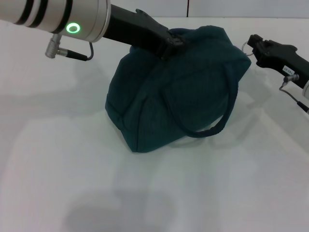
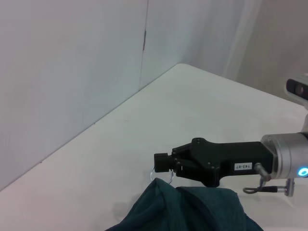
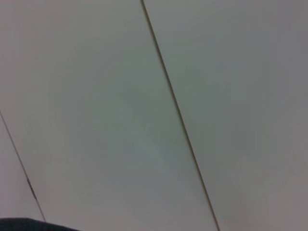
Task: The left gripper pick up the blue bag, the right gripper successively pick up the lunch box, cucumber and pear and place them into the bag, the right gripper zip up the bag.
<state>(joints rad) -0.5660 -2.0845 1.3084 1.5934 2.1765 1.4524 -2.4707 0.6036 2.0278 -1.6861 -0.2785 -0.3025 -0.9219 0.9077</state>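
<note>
Now the right gripper (image 1: 251,47), jaws pinched on the zipper ring (image 2: 156,172), should let go and move away from the blue bag (image 1: 174,92) while the left gripper (image 1: 171,43) lets go of its top.

Bright, even overhead light; soft shadows on white table (image 1: 58,159) w/ mild glare; right wrist view blurry.

A bare lab-like room: white table (image 1: 58,159), plain panelled walls (image 2: 72,72).
</note>
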